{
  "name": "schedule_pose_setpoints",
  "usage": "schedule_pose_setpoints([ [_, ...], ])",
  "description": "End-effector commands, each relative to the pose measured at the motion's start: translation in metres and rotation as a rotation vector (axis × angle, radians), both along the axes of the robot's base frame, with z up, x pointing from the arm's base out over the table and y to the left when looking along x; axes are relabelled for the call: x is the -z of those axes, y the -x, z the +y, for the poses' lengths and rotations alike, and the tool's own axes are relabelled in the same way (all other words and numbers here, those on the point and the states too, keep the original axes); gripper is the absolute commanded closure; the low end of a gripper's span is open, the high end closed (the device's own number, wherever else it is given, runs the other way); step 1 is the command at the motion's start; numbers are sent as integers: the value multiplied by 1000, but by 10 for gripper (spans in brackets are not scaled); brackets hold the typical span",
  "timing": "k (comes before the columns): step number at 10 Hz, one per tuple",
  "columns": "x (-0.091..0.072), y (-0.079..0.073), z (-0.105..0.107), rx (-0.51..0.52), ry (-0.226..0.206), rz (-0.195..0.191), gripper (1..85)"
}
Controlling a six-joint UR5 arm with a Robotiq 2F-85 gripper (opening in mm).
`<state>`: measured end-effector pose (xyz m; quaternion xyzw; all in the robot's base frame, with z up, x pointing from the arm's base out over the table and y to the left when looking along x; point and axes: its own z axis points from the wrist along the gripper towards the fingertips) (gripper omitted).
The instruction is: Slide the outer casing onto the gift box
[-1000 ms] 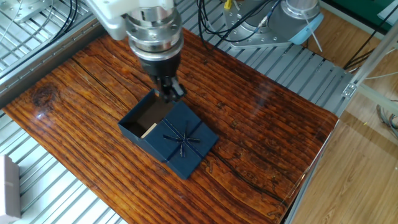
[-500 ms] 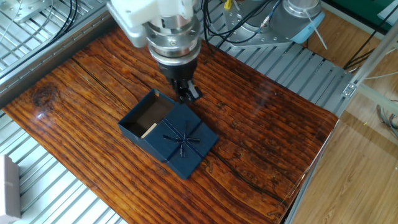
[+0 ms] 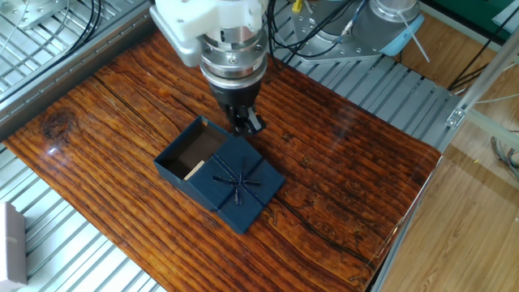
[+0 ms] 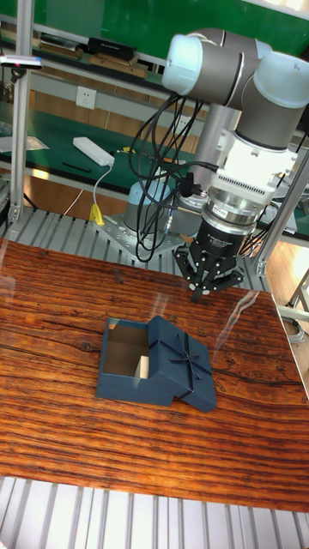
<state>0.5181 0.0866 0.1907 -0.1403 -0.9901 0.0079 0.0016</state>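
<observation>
The outer casing [image 3: 241, 185], a navy sleeve with a thin ribbon cross and bow on top, lies over the right part of the gift box [image 3: 188, 156] and sits slightly askew to it. The box's brown inside and a pale strip show at its open left part. In the tall fixed view the casing [image 4: 185, 364] overlaps the gift box [image 4: 126, 353] the same way. My gripper [image 3: 246, 122] hangs just behind the casing's far corner, lifted off the table, its dark fingers close together with nothing between them. The tall fixed view shows the gripper [image 4: 202, 294] above and behind the casing.
The wooden tabletop [image 3: 340, 170] is bordered by ribbed metal panels [image 3: 65, 251]. The arm's base and cables [image 3: 340, 32] stand at the back. A pale object [image 3: 12, 243] sits at the front left edge. A white power strip [image 4: 93, 151] lies on the green bench behind.
My gripper has moved right and slightly away from the gift box's back edge to a spot behind the casing's far corner. Casing and gift box have not visibly moved.
</observation>
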Motion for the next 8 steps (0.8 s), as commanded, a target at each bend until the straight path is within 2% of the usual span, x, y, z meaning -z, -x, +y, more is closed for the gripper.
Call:
schedule_pose_setpoints([
  [1,-1,-1,-13,-180,51,0,847],
  [3,-1,-8,-9,-392,41,-18,847],
  [4,-1,-16,-7,-456,40,-47,847],
  [5,-1,-18,-2,-480,21,-60,847],
  [6,-1,-16,5,-476,-7,-58,847],
  [7,-2,-11,8,-462,-19,-42,847],
  [8,-3,-7,18,-430,-50,-27,847],
])
